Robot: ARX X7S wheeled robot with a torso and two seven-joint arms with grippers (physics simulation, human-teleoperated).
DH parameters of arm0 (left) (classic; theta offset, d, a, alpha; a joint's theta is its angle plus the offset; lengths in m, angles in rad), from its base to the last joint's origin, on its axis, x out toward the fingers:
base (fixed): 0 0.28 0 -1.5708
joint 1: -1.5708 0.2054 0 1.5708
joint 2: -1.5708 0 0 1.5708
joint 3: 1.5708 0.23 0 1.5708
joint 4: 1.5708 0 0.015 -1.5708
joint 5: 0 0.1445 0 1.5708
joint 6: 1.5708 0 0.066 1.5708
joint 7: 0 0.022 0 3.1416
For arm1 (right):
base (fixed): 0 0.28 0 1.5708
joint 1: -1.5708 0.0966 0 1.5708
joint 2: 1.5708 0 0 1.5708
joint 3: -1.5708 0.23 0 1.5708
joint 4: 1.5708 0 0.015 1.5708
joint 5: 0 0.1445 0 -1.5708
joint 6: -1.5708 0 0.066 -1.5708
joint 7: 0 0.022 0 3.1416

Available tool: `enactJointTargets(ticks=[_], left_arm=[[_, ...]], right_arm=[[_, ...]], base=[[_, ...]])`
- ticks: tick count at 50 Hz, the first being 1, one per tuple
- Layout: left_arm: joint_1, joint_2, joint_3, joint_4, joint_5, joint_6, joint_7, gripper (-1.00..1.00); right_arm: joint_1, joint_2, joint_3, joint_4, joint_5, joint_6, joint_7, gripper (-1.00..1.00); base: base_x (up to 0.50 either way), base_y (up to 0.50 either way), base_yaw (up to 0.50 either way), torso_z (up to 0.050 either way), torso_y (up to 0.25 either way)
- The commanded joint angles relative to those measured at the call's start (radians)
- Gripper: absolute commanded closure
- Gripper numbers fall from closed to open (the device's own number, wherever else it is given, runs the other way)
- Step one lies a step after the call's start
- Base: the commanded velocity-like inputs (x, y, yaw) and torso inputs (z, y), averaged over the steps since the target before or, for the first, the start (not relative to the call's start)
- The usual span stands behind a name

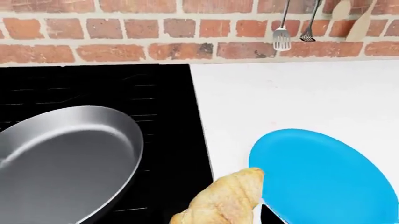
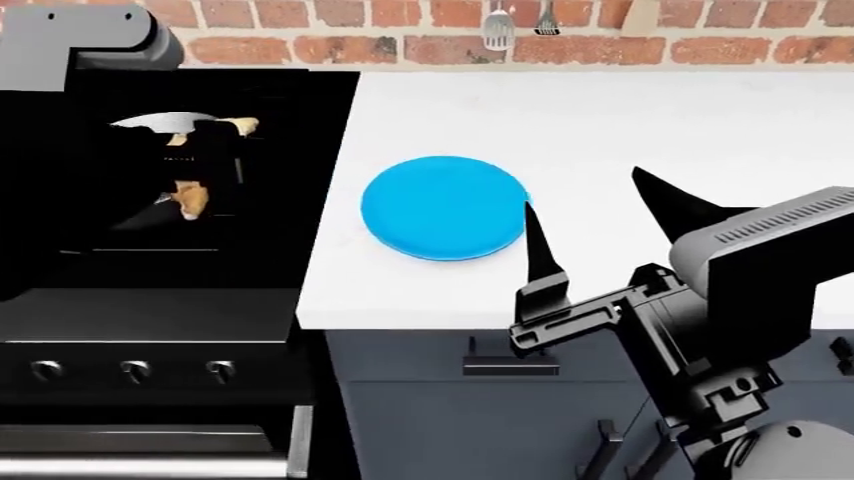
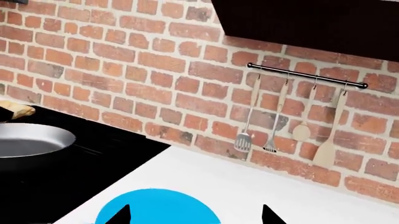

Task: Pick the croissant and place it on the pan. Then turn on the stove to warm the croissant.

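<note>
1. The large black stove with its grated cooktop fills the left of the head view, silver knobs along its front.
2. The white table lies beside it, under a red brick wall.
3. The round dark grey metal pan sits on the cooktop.
4. The round bright blue plate lies on the table near the stove's edge.
5. The left gripper hangs over the stove, its fingers closed on the small golden-tan croissant, held just beside the pan's rim.
6. The right gripper hovers to the right of the plate, fingers spread wide.
</note>
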Motion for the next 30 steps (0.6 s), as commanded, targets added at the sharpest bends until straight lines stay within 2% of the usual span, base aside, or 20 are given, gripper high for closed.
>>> enactJointTargets(ticks=[1, 23, 30], left_arm=[[-0.034, -0.003, 0.038, -0.028, 0.052, 0.034, 0.037, 1.0], [-0.096, 0.013, 0.126, -0.087, 0.166, 0.09, 0.136, 1.0], [-0.099, 0.018, 0.153, -0.096, 0.191, 0.105, 0.168, 1.0]], right_arm=[[-0.001, 0.011, 0.003, -0.005, 0.014, -0.008, 0.009, -1.0], [-0.023, 0.03, -0.007, 0.01, -0.01, -0.063, -0.004, -1.0], [-0.032, 0.03, 0.002, 0.019, 0.002, -0.067, 0.007, -1.0]], base=[[0.0, 0.5, 0.0, 0.0, 0.0], [0.0, 0.5, 0.0, 0.0, 0.0], [0.0, 0.04, 0.0, 0.0, 0.0]])
